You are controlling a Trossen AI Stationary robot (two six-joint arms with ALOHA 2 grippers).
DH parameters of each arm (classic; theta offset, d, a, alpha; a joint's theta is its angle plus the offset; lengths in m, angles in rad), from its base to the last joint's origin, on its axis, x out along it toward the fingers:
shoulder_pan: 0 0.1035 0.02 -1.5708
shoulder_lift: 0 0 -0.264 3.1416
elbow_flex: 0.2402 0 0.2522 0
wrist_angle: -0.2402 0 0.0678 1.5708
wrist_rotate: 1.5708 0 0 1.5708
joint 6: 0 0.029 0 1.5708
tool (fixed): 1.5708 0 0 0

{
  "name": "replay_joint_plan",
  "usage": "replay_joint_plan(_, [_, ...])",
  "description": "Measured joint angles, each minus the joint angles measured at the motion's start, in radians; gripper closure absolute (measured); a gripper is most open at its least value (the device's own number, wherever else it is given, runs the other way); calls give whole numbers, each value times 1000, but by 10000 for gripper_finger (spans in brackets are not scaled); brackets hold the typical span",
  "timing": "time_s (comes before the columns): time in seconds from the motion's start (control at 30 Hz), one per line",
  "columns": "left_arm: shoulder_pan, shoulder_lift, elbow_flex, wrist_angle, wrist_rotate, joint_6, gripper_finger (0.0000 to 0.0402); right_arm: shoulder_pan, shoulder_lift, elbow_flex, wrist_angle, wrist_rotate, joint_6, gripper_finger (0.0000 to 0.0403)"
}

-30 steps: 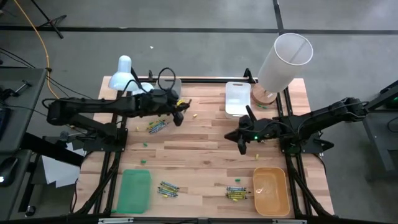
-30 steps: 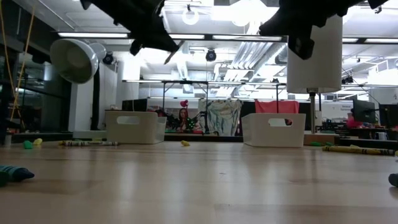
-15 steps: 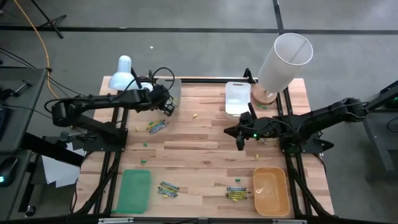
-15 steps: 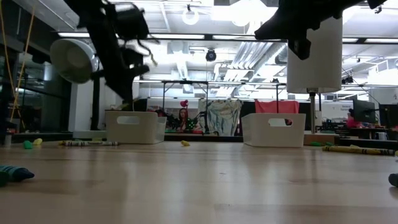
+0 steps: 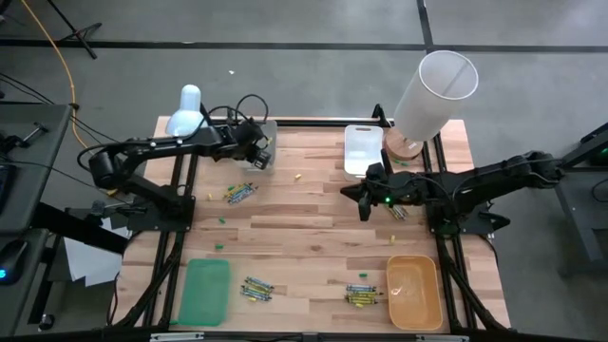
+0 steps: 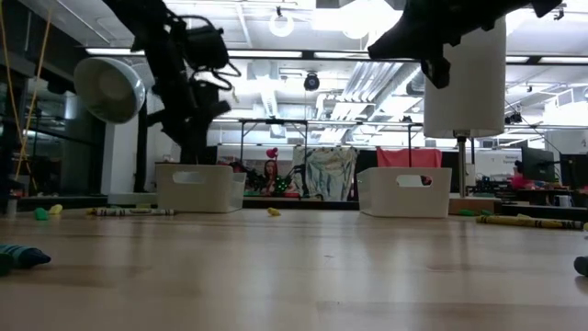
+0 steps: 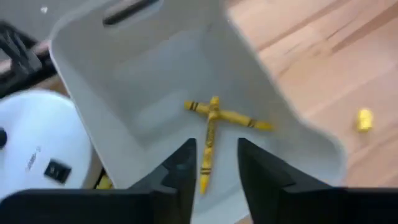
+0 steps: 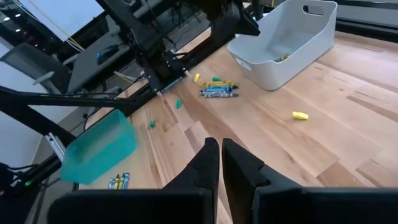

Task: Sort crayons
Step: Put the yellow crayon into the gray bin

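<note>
The left gripper [image 7: 211, 168] hangs over the white bin [image 7: 112, 81], fingers apart and empty; two yellow crayons [image 7: 214, 124] lie crossed inside the bin. Right of the bin, the right gripper [image 8: 221, 158] hovers above the table [image 5: 304, 223], fingers pinched together, holding nothing.

Two white bins [image 5: 258, 150] [image 5: 362, 150], one green tray [image 5: 206, 291], one orange tray [image 5: 414, 291]. Two yellow crayons [image 7: 214, 124] lie crossed in the left bin. Four loose crayon clusters [image 5: 239, 193] [image 5: 257, 287] [image 5: 360, 294] lie on the table.
</note>
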Motion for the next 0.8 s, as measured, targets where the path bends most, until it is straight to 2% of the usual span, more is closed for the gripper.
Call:
replay_joint_plan(0.07, [-1, -16, 24, -16, 13, -2, 266, -5, 0, 0, 0, -1, -3, 383])
replay_joint_plan(0.17, [-1, -56, 62, -31, 102, -12, 236, -17, 0, 3, -2, -7, -3, 368])
replay_joint_plan(0.3, [-39, -161, 71, 47, 257, -53, 218, -27, 0, 52, -5, -32, -49, 324])
replay_joint_plan(0.37, [-93, -223, 65, 97, 281, -70, 216, -26, 0, 85, -38, -59, -86, 297])
replay_joint_plan(0.57, [-333, -368, 2, 313, 232, -75, 226, 15, 0, 174, -216, -258, -135, 238])
replay_joint_plan(0.8, [-564, -421, -56, 439, 88, -132, 237, 200, 89, 219, -337, -443, -99, 231])
